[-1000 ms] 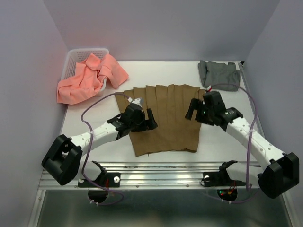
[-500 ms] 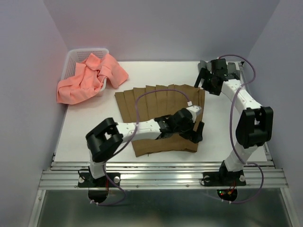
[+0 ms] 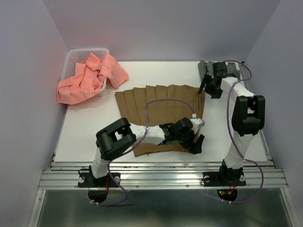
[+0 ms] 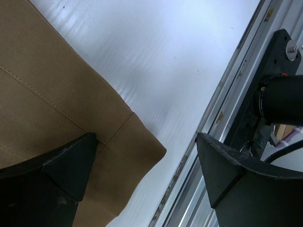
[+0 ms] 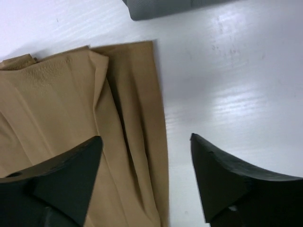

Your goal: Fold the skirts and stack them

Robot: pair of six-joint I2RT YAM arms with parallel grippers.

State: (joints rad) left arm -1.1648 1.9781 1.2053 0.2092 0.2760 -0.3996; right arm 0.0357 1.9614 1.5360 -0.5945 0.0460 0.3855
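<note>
The tan-brown pleated skirt lies spread flat mid-table. My left gripper hovers open over its near right corner; in the left wrist view that corner lies between the wide-apart fingers of the gripper. My right gripper is open at the skirt's far right corner, whose edge lies between the spread fingers of the gripper. The grey skirt lies at the back right, partly hidden by the right arm. The salmon-pink skirt is draped over the basket.
A white lattice basket stands at the back left corner under the pink skirt. The metal rail of the table's near edge runs close to my left gripper. Walls close in the left, right and back sides.
The left arm swung right across the tan skirt to its near right corner. The right arm drew back to the skirt's far right corner beside the grey skirt.
</note>
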